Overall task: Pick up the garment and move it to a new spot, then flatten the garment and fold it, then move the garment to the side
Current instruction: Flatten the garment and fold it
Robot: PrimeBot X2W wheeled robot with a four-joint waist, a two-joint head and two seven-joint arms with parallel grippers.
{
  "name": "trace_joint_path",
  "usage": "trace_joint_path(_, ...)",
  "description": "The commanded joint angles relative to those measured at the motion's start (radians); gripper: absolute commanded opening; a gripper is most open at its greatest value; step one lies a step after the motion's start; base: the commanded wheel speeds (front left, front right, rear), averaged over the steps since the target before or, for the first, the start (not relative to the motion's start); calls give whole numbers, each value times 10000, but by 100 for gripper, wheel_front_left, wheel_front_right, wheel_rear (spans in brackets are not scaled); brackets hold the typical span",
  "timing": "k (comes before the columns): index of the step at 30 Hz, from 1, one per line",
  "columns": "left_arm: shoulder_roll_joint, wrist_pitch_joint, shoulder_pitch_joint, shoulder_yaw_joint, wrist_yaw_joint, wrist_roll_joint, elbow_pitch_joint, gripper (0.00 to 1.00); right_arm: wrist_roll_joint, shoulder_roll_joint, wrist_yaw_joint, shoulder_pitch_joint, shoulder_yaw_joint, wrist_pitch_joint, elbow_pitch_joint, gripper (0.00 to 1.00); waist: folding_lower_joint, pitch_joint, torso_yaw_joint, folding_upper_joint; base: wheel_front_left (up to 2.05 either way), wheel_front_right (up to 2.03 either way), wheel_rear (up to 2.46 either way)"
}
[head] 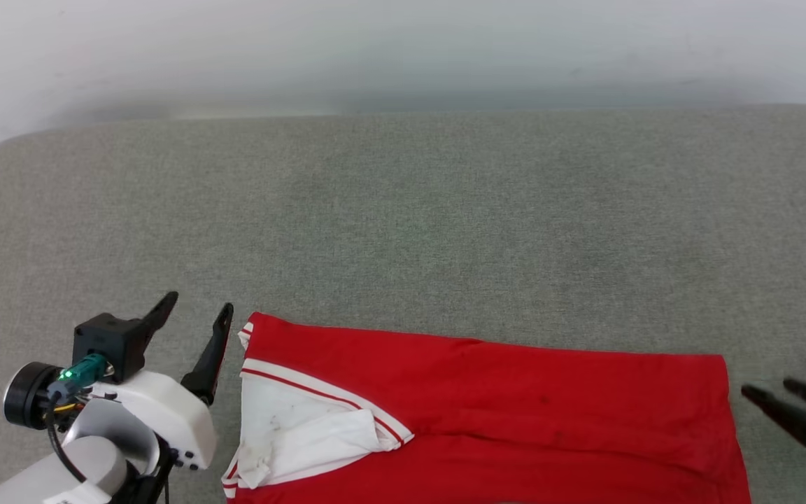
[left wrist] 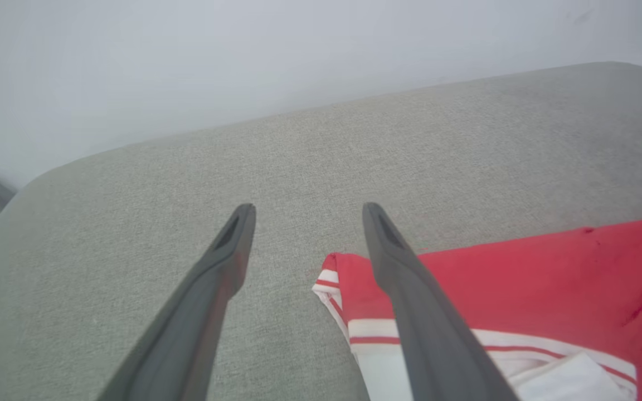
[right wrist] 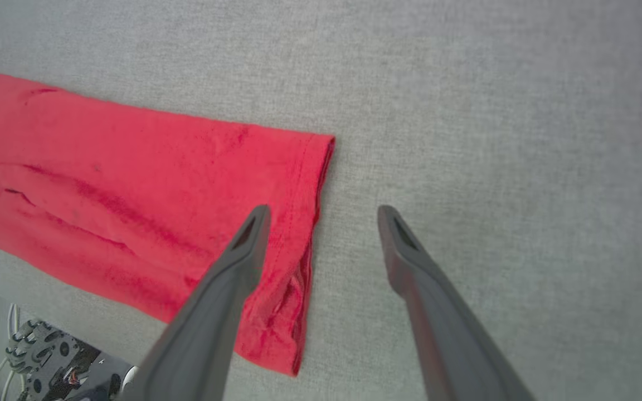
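**A:** So, how was the left claw [head: 198, 303] set?

**B:** Spread wide, with nothing between its fingers. The garment [head: 515, 406] lay flat on the grey cushion [head: 403, 210], and its striped-trim corner was just beside that claw's inner finger. In the left wrist view that finger crossed over the white sleeve [left wrist: 572, 381], and the other stood over bare cushion.

**A:** And the right claw [head: 767, 387]?

**B:** Also parted, gripping nothing. It sat just off the red hem [right wrist: 312, 184] at the garment's opposite end. Seen along its own fingers, one fingertip overlapped the hem and the other was over the cushion. I couldn't tell whether either tip touched the cloth.

**A:** Then the garment stretched between the two claws?

**B:** Yes, as a long red band reaching from beside one claw to beside the other.
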Motion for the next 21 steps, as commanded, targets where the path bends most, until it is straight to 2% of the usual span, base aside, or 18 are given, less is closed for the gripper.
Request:
trace_joint_path(1,-187,-143,153,166,172,190,107,100,172,146,-4,286,-101,111,84,100,0,94,87,0,0,0,0)
trace_joint_path(5,-885,-300,375,854,520,834,375,100,639,580,-4,726,-357,348,399,100,0,288,239,0,0,0,0)
trace_joint_path(9,-1612,-314,760,1865,593,1943,459,100,827,980,-4,921,-392,524,646,100,0,505,391,0,0,0,0)
trace_joint_path(14,-2493,-316,1379,3224,403,3249,490,100,1294,1629,-4,1078,-257,910,991,100,0,712,572,0,0,0,0)
trace_joint_path(21,-3880,-307,2346,5099,-157,4869,420,100,2023,2307,-2,1151,107,1348,770,100,0,837,757,0,0,0,0)
